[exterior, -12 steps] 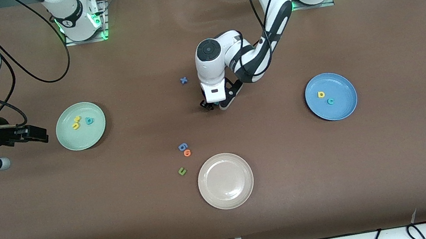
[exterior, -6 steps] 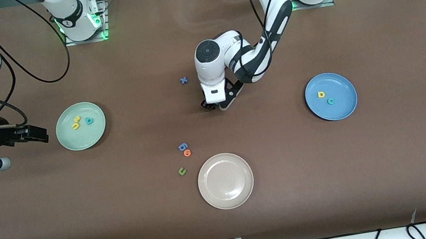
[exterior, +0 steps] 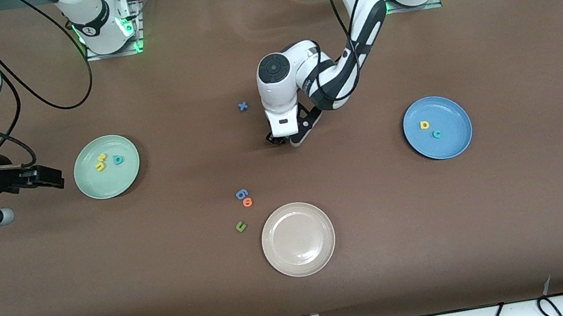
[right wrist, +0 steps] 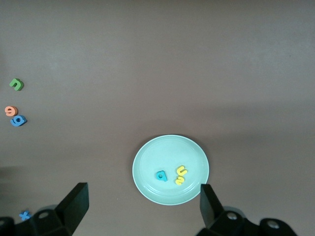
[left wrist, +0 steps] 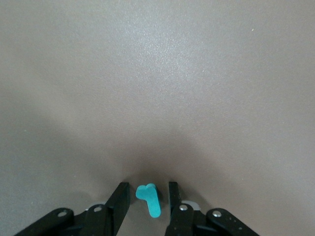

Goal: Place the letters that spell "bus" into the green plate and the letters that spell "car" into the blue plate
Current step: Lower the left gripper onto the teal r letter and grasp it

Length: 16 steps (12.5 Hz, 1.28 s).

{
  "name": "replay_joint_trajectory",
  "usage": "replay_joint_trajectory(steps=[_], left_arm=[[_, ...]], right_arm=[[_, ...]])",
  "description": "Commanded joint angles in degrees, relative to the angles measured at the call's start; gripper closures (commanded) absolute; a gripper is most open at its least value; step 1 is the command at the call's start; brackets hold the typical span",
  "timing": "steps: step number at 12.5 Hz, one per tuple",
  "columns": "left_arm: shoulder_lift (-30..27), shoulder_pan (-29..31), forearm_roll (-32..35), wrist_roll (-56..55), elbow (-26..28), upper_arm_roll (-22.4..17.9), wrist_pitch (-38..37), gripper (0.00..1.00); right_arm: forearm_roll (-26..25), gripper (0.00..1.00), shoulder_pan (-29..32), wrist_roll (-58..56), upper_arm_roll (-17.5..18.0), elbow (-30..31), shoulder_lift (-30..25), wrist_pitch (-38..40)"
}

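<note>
the left gripper [exterior: 283, 139] is down at the brown table [exterior: 499, 212] near its middle, and in the left wrist view the left gripper [left wrist: 146, 196] has its jaws set on either side of the thin teal "r" [left wrist: 149, 198], which lies flat on the table; a narrow gap shows on each side of the letter, so the jaws are apart and not clamped on it. the "r" cannot be seen in the front view, where the gripper covers it. the right gripper [exterior: 39, 177] hovers beside the green plate [exterior: 89, 186], toward the right arm's end of the table, and the right arm waits with its jaws spread wide and holding nothing, as the right gripper [right wrist: 142, 206] shows in its own wrist view. in the green plate lie the yellow "u" [exterior: 102, 157], the yellow "s" [exterior: 100, 167] and the teal "b" [exterior: 118, 160], close together. the blue plate [exterior: 456, 144] sits toward the left arm's end of the table and holds the yellow "a" [exterior: 424, 124] and the teal "c" [exterior: 437, 134]. a cream-white plate [exterior: 301, 258] lies nearer to the front camera than the left gripper. beside it are a blue letter [exterior: 241, 194] touching an orange letter [exterior: 247, 202], and an olive-green "u" [exterior: 240, 226]. a small blue "x" [exterior: 243, 106] lies beside the left arm's wrist.
</note>
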<state>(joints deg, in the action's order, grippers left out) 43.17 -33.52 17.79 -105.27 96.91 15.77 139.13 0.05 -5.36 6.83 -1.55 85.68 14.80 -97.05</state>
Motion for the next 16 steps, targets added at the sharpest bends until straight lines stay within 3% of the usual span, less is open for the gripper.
replay_joint_trajectory(steps=[1,8,16], left_arm=[[0.5,-0.5,1.0,0.6,-1.0,-0.5,-2.0,0.66],[0.6,-0.6,1.3,0.6,-1.0,-0.5,-2.0,0.79],[0.7,-0.6,1.5,0.6,-0.9,-0.5,-2.1,0.86]], right_arm=[[-0.8,0.00,0.1,0.3,0.4,1.3,-1.0,-0.6],[-0.7,0.00,0.2,0.0,0.4,1.3,-0.8,-0.6],[-0.7,0.00,0.2,-0.1,0.4,1.3,-0.8,-0.6]])
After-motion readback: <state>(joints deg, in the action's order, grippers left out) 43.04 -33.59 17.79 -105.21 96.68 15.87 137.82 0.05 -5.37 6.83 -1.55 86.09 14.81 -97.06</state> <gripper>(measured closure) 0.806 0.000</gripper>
